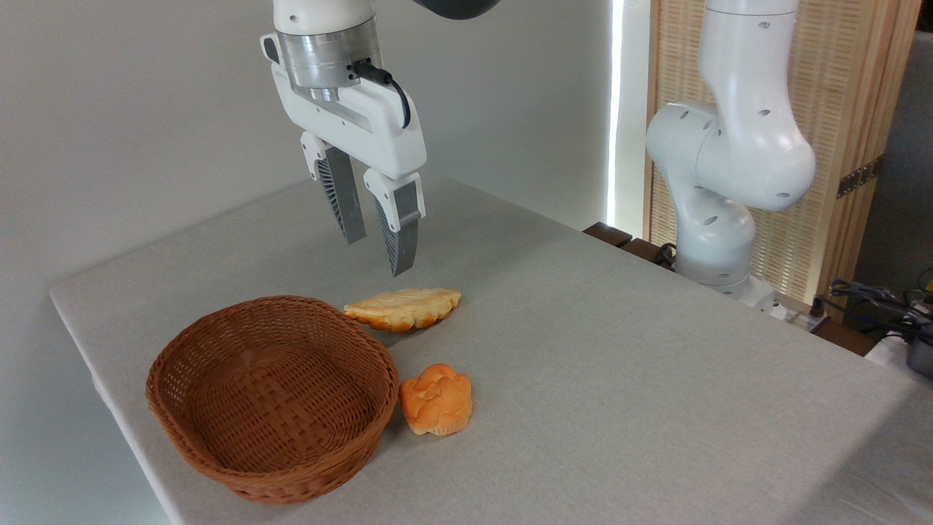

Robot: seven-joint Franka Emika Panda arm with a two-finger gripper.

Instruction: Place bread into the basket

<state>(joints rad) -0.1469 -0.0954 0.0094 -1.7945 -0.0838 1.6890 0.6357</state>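
Bread (436, 399): lies on the table (619, 350) toward its front-left edge, just beside the basket's right rim, below and in front of the gripper (377, 255). Gripper: hangs in the air, fingers fully open, holding nothing. Basket (271, 397): nothing inside. Flat pastry (403, 308): behind the basket, under the gripper.

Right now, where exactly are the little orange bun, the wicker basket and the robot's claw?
bread (436, 399), fixed camera, on its knobbly top.
basket (219, 332), fixed camera, on the far inner wall.
gripper (377, 255), fixed camera, midway between its two fingertips, empty in the air.
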